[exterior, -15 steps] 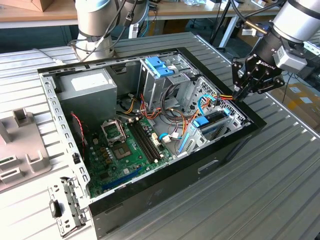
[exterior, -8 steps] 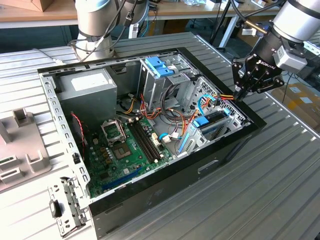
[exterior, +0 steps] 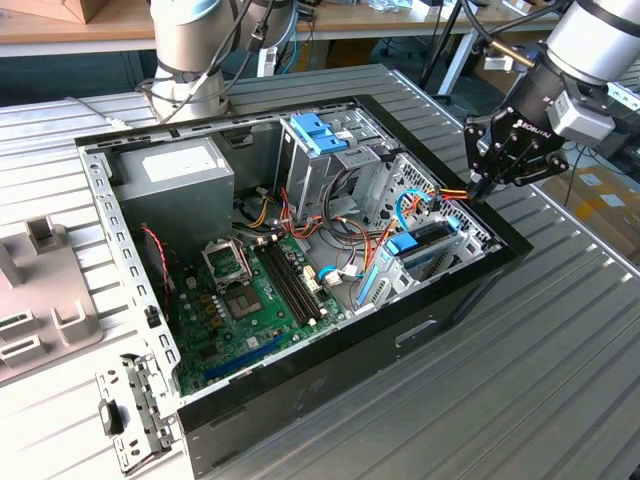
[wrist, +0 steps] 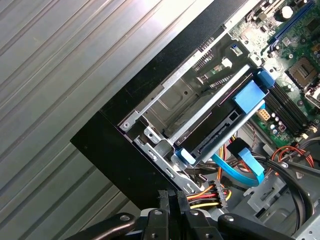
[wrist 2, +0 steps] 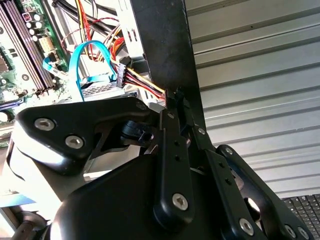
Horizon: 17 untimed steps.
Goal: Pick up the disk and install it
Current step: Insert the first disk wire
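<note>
The disk (exterior: pixel 428 240) sits in the drive bay at the corner of the open computer case (exterior: pixel 400 330) on the exterior view's right, with its blue rails showing. In the first wrist view the disk (wrist: pixel 215 127) lies edge-on inside the metal bay, a blue clip (wrist: pixel 249 96) on its side. My gripper (exterior: pixel 478 188) hovers just above the case's rim beside that bay, apart from the disk. Its fingers are nearly shut in both wrist views (wrist: pixel 171 196) (wrist 2: pixel 172 97), with power wires pinched between them. A bundle of red, yellow and orange power wires (wrist: pixel 200 199) runs right up between the fingertips.
A blue data cable (wrist: pixel 240 172) loops near the disk's end. Inside the case are the motherboard (exterior: pixel 250 300), a grey power-supply box (exterior: pixel 180 175) and a grey cage with blue clips (exterior: pixel 320 140). Ribbed metal tabletop (exterior: pixel 560 340) surrounds the case. A metal bracket (exterior: pixel 130 415) lies at the front on the exterior view's left.
</note>
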Each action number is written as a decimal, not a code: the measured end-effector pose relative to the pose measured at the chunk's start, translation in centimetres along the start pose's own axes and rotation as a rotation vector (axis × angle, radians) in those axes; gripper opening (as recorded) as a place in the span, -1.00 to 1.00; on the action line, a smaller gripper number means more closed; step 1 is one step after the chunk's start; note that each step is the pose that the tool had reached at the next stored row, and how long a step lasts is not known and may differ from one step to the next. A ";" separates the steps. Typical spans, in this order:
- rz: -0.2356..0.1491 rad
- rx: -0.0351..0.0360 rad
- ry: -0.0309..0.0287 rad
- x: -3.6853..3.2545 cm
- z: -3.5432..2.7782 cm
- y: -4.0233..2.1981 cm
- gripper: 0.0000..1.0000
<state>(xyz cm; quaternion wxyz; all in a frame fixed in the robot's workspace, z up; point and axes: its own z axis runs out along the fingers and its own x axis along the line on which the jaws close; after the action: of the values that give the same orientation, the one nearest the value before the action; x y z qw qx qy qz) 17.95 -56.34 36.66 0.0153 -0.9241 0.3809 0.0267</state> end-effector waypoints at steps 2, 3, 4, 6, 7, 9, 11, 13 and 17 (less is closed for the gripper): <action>0.000 0.0000 -0.0001 -0.02 -0.22 0.00 -0.64; 0.000 0.0001 -0.0002 -0.02 -0.29 0.00 -0.64; 0.000 0.0002 -0.0002 -0.02 -0.35 0.00 -0.64; 0.000 0.0006 -0.0006 -0.03 -0.43 -0.01 -0.64; 0.000 0.0011 -0.0011 -0.03 -0.44 -0.01 -0.64; 0.000 0.0014 -0.0013 -0.08 -0.45 0.05 -0.64; 0.000 0.0017 -0.0016 -0.19 -0.45 0.15 -0.64; 0.000 0.0021 -0.0020 -0.32 -0.43 0.29 -0.64; 0.000 0.0022 -0.0021 -0.71 -0.40 0.70 -0.64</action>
<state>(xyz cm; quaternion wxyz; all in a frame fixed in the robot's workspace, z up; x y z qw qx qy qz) 16.97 -56.36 37.10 0.0167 -0.9241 0.3808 0.0273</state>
